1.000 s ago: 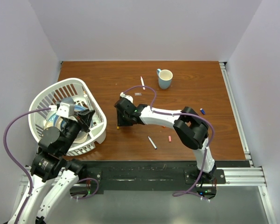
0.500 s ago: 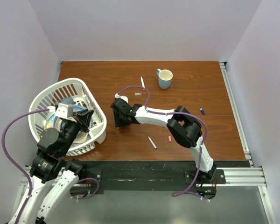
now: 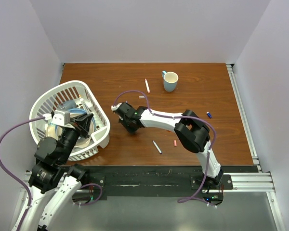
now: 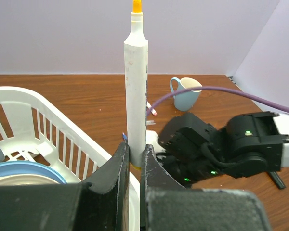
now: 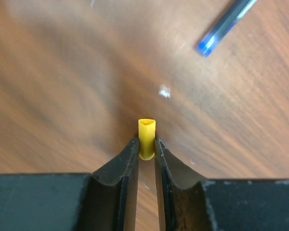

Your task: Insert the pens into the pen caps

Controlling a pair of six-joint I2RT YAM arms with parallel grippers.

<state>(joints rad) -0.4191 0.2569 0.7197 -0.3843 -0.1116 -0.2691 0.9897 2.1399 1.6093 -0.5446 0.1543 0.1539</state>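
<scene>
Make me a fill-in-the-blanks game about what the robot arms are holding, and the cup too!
The left gripper holds a white marker with an ____ tip.
The right gripper pinches a cap coloured ____.
The mug is light ____.
Missing words: orange, yellow, blue.

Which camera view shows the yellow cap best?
The right wrist view: the yellow cap is seen close up, pinched between the right gripper's jaws. In the top external view the gripper hides it; in the left wrist view it does not show.
</scene>
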